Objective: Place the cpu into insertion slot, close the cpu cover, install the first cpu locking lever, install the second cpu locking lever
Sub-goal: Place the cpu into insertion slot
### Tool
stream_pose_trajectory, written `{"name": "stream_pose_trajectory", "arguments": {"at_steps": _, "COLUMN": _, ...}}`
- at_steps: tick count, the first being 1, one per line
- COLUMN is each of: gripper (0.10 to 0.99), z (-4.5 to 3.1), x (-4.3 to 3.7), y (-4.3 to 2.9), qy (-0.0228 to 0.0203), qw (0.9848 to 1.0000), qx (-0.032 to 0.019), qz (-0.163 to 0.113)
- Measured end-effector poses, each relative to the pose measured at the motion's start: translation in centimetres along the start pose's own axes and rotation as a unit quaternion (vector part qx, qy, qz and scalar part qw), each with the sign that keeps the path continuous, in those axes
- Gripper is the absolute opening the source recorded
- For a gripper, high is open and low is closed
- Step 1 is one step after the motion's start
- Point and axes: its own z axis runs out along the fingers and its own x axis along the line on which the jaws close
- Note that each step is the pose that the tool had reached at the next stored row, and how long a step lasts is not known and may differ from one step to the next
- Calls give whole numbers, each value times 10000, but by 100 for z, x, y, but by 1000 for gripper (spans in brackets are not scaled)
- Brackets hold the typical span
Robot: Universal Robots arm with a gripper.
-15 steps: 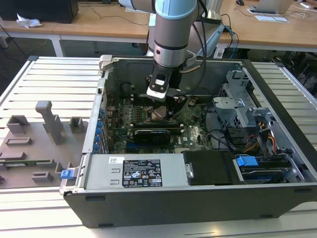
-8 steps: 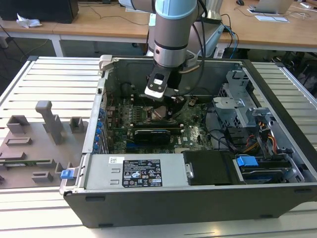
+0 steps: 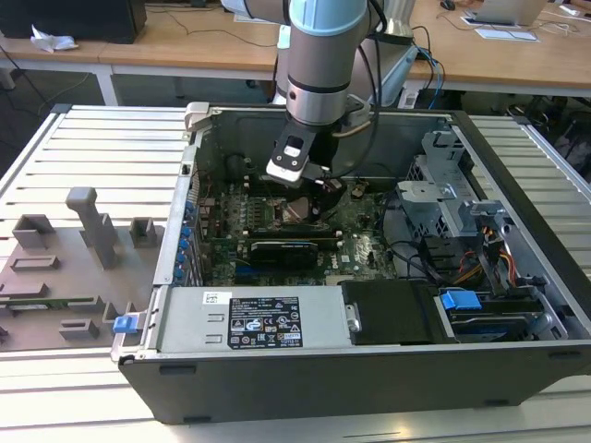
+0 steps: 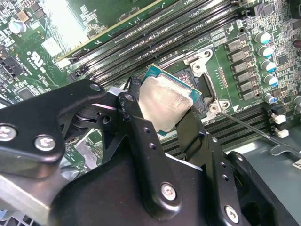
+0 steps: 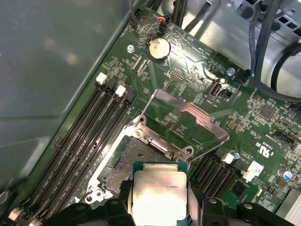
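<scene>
The cpu [image 5: 159, 195] is clamped by its edges between the wide-set fingers [image 4: 136, 122] of the gripper [image 3: 309, 177]. It hangs over one edge of the bare insertion slot [image 5: 134, 157], not seated. The first wrist view shows the cpu cover [image 5: 188, 123] hinged open. In the exterior view, the computer case [image 3: 369, 378] has its far wall near the arm.

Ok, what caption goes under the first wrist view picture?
Gripper holds the cpu by the bare insertion slot, cpu cover raised.
</scene>
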Motion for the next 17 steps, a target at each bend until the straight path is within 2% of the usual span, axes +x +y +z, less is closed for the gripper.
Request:
{"name": "stream_pose_trajectory", "arguments": {"at_steps": 12, "gripper": 545, "z": 2, "x": 0, "y": 0, "qy": -9, "qw": 9991, "qx": 8, "qz": 418}}
{"name": "stream_pose_trajectory", "arguments": {"at_steps": 17, "gripper": 545, "z": 3, "x": 0, "y": 0, "qy": -53, "qw": 9976, "qx": 33, "qz": 684}}
